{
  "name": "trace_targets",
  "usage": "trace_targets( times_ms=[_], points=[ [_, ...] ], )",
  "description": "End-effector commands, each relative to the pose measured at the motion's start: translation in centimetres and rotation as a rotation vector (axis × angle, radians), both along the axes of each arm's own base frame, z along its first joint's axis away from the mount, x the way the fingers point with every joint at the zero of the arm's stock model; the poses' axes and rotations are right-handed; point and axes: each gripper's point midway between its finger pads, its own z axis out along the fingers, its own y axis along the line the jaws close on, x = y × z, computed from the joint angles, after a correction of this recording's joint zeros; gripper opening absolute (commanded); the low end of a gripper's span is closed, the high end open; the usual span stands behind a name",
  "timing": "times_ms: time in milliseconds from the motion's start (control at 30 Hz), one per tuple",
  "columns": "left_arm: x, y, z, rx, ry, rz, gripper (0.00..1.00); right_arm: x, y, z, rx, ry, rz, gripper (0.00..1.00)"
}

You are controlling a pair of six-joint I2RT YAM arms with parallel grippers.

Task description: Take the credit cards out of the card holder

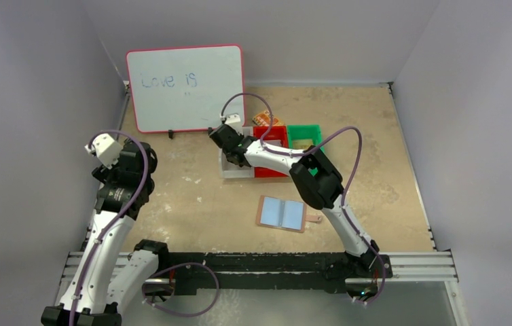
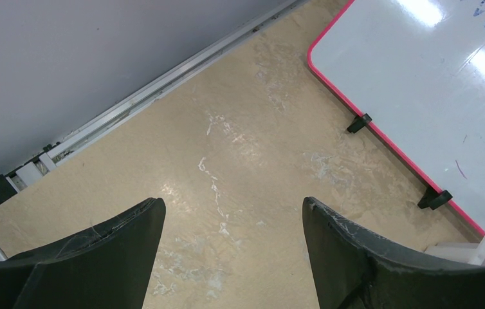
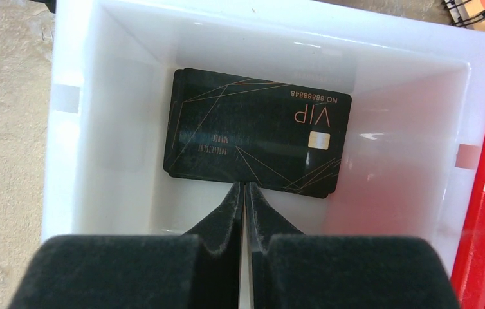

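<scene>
The card holder (image 1: pixel 280 213) lies open and flat on the table, pale blue inside, with its tan snap tab at the right. Black VIP credit cards (image 3: pixel 256 132) lie stacked flat on the floor of a white bin (image 3: pixel 66 129), which also shows in the top view (image 1: pixel 238 169). My right gripper (image 3: pixel 245 185) hangs over that bin with its jaws closed together, tips at the near edge of the cards, holding nothing; the top view shows it too (image 1: pixel 234 156). My left gripper (image 2: pixel 233 209) is open and empty above bare table at the far left (image 1: pixel 131 155).
A red bin (image 1: pixel 271 140) and a green bin (image 1: pixel 305 136) stand right of the white bin, an orange patterned spiral notebook behind them. A pink-framed whiteboard (image 1: pixel 185 87) stands at the back left, close to my left gripper (image 2: pixel 420 90). Grey walls enclose the table.
</scene>
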Motion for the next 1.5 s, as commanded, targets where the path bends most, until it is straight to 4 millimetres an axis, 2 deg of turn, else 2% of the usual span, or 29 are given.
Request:
trace_targets(
  times_ms=[0, 100, 267, 400, 500, 633, 733, 900, 1100, 1467],
  points=[
    [0.2, 0.1, 0.2, 0.008, -0.001, -0.005, 0.78, 0.0, 0.0, 1.3, 0.019, -0.007, 0.032, 0.06],
    [0.3, 0.1, 0.1, 0.007, 0.003, -0.007, 0.78, -0.3, 0.7, 4.2, 0.078, -0.038, 0.073, 0.09],
    [0.4, 0.0, -0.1, 0.008, 0.012, -0.010, 0.78, -0.8, 1.7, 10.6, 0.192, -0.115, 0.158, 0.14],
    [0.4, 0.0, -0.3, 0.010, 0.020, -0.010, 0.78, -2.1, 0.2, 13.1, 0.220, -0.136, 0.148, 0.16],
    [0.5, 0.0, -0.3, 0.010, 0.024, -0.010, 0.78, -2.5, -2.6, 13.9, 0.198, -0.171, 0.065, 0.16],
    [0.5, 0.0, -0.5, 0.012, 0.033, -0.009, 0.78, -3.0, -7.6, 12.6, 0.190, -0.160, -0.079, 0.16],
    [0.5, 0.0, -0.5, 0.014, 0.035, -0.008, 0.78, -3.1, -9.3, 11.1, 0.218, -0.119, -0.089, 0.16],
    [0.6, 0.1, -0.7, 0.017, 0.045, -0.003, 0.78, -3.5, -9.4, 8.0, 0.186, -0.055, -0.067, 0.15],
    [0.8, -0.3, -0.9, 0.012, 0.068, -0.032, 0.81, -2.5, -9.7, 4.4, 0.170, 0.021, -0.066, 0.15],
    [1.1, -0.7, -1.0, 0.000, 0.069, -0.053, 0.85, -1.1, -9.7, 0.6, 0.166, 0.075, -0.051, 0.15]
  ],
)
